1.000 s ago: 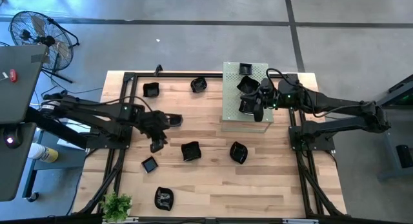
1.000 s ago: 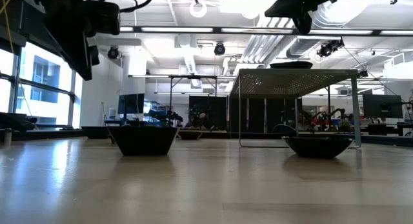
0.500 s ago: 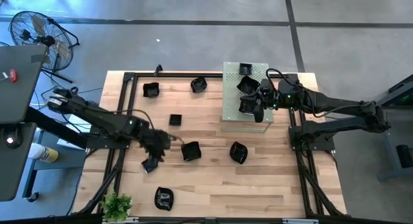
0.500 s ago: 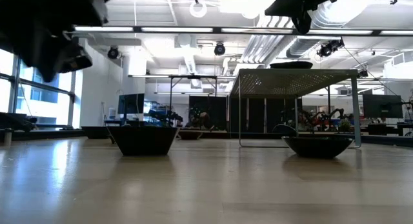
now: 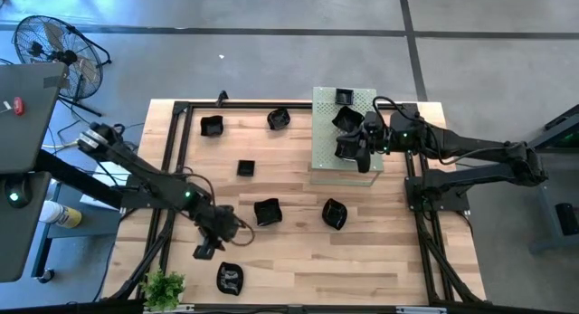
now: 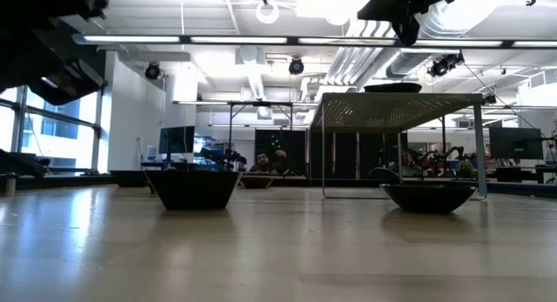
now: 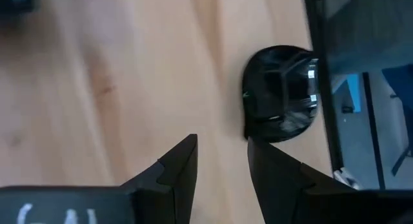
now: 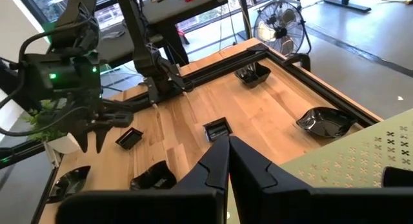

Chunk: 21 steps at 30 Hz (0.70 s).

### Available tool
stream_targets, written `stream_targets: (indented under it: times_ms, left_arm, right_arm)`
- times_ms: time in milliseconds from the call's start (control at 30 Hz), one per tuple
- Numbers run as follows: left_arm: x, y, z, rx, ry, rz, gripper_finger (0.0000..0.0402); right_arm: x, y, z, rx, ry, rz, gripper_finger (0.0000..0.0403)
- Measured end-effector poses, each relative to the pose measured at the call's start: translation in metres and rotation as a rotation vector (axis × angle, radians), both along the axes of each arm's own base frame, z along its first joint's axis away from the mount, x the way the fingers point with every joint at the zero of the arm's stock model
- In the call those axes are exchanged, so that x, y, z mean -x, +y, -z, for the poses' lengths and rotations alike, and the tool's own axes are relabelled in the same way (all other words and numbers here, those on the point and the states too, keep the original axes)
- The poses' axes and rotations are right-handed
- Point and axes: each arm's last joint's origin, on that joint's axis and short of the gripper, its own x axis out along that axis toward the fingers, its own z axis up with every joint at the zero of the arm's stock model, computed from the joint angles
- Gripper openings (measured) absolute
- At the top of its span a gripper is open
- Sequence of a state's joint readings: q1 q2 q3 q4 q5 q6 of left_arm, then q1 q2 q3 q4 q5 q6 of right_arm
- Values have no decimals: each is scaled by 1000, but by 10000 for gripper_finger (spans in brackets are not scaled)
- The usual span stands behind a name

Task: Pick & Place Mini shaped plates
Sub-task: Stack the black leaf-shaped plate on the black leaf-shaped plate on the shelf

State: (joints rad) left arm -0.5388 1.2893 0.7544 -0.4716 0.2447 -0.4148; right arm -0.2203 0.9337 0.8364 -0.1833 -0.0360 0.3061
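Glossy black mini plates point(image 5: 267, 211) lie scattered upright across the table.

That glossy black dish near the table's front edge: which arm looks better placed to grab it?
Probably the left: its open pincer hovers beside the glossy black dish, while the shut right pincer waits over the pale green perforated board.

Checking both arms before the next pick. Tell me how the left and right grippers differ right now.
The left gripper hangs open over the bare wooden table near its front; the right gripper is shut, above the pale green perforated board at the back. Both are empty.
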Motion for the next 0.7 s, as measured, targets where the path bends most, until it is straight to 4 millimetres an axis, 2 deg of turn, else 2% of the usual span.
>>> stream_targets:
  times_ms: [367,700]
  left_arm:
    - [-11,-39,28,40,-13,38,133]
    - [-20,-48,46,63,24,-11,133]
  right_arm:
    - [0,2,0,-14,-1,-50,6]
    - [0,3,1,3,7,-93,5]
